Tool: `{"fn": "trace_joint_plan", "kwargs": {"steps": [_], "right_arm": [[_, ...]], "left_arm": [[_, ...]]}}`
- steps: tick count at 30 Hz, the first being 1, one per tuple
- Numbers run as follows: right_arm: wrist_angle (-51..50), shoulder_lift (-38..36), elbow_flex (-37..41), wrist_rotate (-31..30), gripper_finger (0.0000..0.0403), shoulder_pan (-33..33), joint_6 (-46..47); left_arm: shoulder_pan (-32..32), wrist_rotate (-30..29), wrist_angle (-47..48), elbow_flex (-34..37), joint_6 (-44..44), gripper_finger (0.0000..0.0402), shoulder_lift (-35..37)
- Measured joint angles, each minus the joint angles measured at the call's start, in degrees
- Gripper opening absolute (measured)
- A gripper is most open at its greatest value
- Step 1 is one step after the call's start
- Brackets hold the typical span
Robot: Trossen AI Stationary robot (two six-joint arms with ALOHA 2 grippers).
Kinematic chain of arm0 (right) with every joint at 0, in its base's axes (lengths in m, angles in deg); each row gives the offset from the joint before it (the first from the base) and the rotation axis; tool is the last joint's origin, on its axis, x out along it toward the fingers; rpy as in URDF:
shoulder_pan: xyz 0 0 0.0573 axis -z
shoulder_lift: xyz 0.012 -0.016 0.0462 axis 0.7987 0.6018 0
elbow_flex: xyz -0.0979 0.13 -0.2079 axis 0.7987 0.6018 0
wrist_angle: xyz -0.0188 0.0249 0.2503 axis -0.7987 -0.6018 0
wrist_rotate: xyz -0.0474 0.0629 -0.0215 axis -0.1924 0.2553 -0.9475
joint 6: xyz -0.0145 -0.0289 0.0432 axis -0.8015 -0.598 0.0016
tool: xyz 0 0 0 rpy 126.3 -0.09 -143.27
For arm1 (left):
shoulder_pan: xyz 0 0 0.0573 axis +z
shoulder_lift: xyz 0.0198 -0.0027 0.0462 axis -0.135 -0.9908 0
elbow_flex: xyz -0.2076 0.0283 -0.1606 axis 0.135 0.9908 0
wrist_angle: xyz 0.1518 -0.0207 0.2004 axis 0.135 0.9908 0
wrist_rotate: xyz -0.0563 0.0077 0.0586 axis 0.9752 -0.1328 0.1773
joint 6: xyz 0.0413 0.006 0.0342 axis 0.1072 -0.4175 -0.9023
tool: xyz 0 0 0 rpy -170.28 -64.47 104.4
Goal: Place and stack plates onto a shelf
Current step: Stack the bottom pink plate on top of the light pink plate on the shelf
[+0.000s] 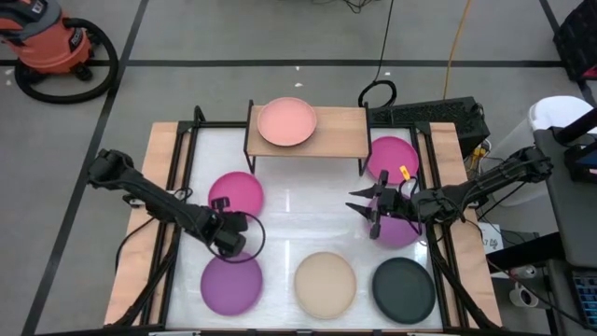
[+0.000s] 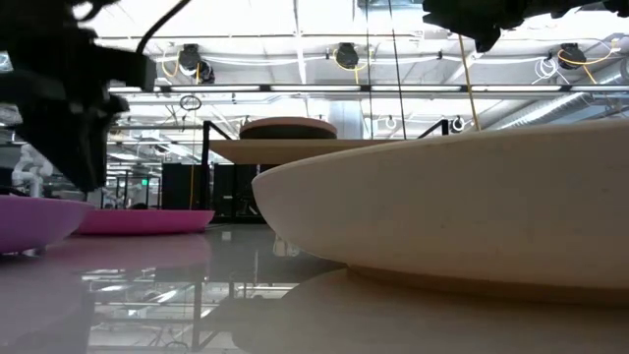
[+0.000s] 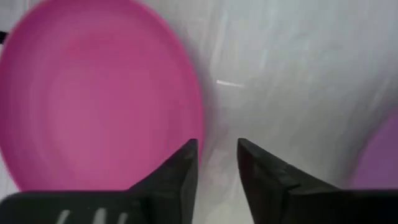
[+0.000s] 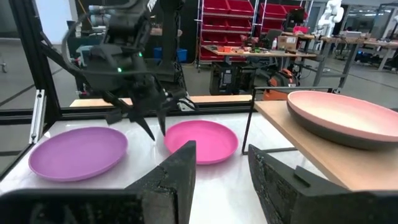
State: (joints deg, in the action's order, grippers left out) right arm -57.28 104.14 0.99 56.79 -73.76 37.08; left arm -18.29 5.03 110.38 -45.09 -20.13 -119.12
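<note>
In the high view, the shelf [image 1: 317,140] stands at the table's far side, with a salmon pink plate [image 1: 286,121] lying on its wooden top. A hot pink plate [image 1: 235,194], a purple plate [image 1: 230,283], a beige plate [image 1: 326,284] and a dark grey plate [image 1: 404,288] lie flat on the white board. My left gripper [image 1: 227,224] is open and points down between the hot pink plate [image 3: 93,99] and the purple one, just off the pink rim. My right gripper [image 1: 364,210] is open and empty, level, above a purple plate [image 1: 399,231] on the right.
Another pink plate [image 1: 393,157] lies by the shelf's right legs. A black frame [image 1: 187,149] borders the white board. The beige plate [image 2: 442,206] fills the low view's foreground. Bare board [image 1: 308,219] lies between the two grippers. Racks and benches stand beyond the table.
</note>
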Motion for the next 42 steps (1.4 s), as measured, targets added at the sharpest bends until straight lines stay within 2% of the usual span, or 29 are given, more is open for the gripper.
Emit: {"fn": "trace_joint_plan", "kwargs": {"steps": [7, 16, 19, 24, 26, 31, 40, 42], "right_arm": [[0.01, 0.49, 0.0, 0.0, 0.0128, 0.0, 0.35], [0.01, 1.9, 0.0, 0.0, 0.0128, 0.0, 0.72], [0.04, 1.9, 0.0, 0.02, 0.0128, 0.0, 1.0], [0.15, 1.9, 0.0, 0.01, 0.0128, 0.0, 0.99], [0.15, 1.9, 0.0, 0.01, 0.0128, 0.02, 1.0], [0.22, 1.9, 0.0, 0.02, 0.0128, 0.0, 1.0], [0.05, 1.88, 0.0, 0.02, 0.0128, 0.0, 1.4], [0.06, 1.88, 0.0, 0.01, 0.0128, 0.01, 1.4]], "left_arm": [[0.78, 0.44, -5.29, 3.82, -2.57, 0.0173, 0.0], [3.82, -1.61, -6.09, 7.17, -2.88, 0.0175, -0.52], [4.83, -2.12, -6.16, 8.05, -3.03, 0.0143, -0.52], [5.95, -0.11, -6.37, 9.08, -3.6, 0.0033, -0.51], [5.97, -1.82, -5.07, 8.65, -3.05, 0.0015, -0.48], [4.21, -4.66, 8.84, 2.64, 2.05, 0.001, 0.02], [-0.01, -15.55, 39.22, -12.49, 16.91, 0.001, 0.48], [-0.37, -18.8, 41.45, -15.67, 18.09, 0.001, 0.59]]}}
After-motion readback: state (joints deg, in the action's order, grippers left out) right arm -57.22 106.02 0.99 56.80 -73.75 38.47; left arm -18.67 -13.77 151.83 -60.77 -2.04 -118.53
